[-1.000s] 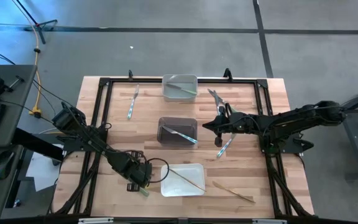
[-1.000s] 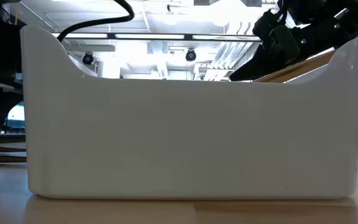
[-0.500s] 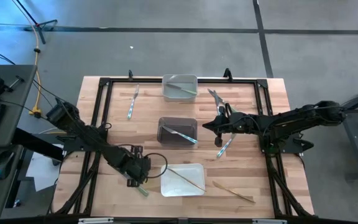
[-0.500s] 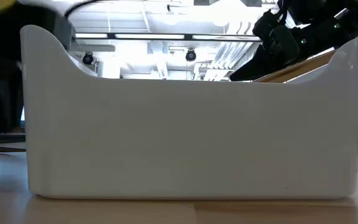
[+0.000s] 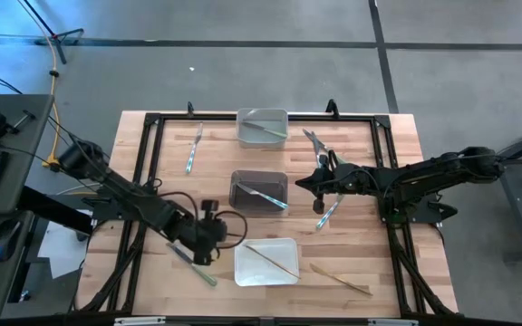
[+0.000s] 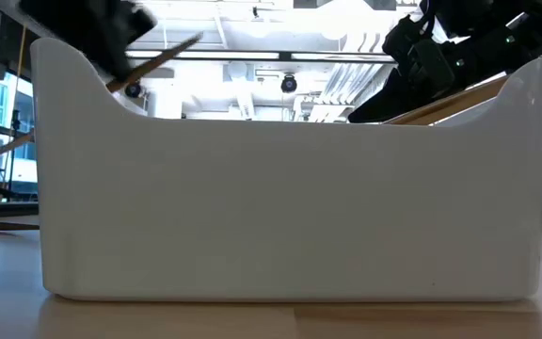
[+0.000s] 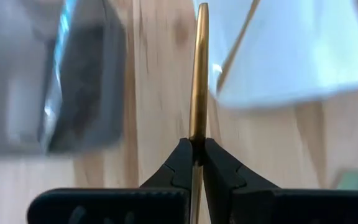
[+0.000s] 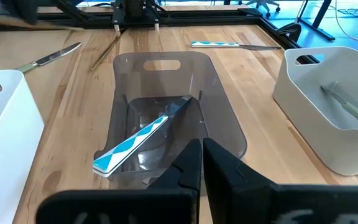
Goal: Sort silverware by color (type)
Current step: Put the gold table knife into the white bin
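Left pincer (image 7: 196,163) shut tight on tan stick (image 7: 198,74), lifted above the bench (image 5: 152,163) near its front edge, beside white bin (image 5: 279,272). Right pincer (image 8: 201,163) shut, empty, beside dark bin (image 8: 166,106).

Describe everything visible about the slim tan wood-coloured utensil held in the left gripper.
The slim tan wood-coloured utensil is a thin, straight stick of wood-like material, its working end not identifiable. The left gripper is shut partway along it, its dark fingers pinching it, and one end points forward over the wooden table. It hangs beside the white rectangular bin, on the bin's left in the high view, touching only the fingers.
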Controlling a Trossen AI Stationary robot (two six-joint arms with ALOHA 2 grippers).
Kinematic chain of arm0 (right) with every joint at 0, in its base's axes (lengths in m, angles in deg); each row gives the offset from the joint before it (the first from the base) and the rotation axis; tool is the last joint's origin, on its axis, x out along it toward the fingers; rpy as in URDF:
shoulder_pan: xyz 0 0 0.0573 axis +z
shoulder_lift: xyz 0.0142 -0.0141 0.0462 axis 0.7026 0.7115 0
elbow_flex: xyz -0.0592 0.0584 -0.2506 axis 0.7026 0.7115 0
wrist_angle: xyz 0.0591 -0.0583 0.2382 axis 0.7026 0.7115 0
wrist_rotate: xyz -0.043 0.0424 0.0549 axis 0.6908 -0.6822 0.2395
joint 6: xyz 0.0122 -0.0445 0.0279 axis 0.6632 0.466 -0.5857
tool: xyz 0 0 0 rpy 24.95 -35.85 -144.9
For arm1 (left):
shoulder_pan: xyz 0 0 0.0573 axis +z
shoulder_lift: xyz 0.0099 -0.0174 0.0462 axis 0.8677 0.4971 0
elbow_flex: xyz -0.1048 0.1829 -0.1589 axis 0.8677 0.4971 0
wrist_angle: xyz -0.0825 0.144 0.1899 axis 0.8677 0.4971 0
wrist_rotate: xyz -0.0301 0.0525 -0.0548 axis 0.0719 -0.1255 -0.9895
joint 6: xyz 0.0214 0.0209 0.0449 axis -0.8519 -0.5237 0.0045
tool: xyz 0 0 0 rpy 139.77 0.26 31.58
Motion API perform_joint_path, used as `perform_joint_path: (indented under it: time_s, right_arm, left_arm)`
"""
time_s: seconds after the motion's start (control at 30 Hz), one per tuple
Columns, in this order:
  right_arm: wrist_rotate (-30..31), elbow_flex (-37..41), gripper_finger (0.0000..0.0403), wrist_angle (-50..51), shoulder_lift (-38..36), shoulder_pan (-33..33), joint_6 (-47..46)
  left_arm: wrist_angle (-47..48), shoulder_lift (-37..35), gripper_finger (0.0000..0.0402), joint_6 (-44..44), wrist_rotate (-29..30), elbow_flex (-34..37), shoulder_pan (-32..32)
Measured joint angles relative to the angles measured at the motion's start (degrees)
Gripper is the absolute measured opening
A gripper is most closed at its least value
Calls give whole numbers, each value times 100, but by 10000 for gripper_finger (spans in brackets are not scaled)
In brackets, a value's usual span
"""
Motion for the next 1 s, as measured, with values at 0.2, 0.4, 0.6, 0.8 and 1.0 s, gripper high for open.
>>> perform_joint_path:
  time_s: [0.2, 0.4, 0.6, 0.8, 1.0]
  right_arm:
    - [1, 0, 0, 257, -77, -2, 319]
    - [487, 0, 0, 671, -311, -14, 481]
    - [639, 114, 0, 658, -361, -15, 464]
    - [643, 514, 0, 151, -361, -15, 349]
    - [645, 802, 0, -325, -361, -15, 256]
  left_arm:
    - [-813, 187, 4, -1005, -58, -520, 188]
    - [-1783, 212, 4, -1486, -351, -741, 218]
    - [-2452, 214, 4, -1764, -557, -797, 49]
    - [-3261, 347, 4, -2007, -872, -803, -72]
    - [-3903, 846, 4, -2201, -1186, -803, 92]
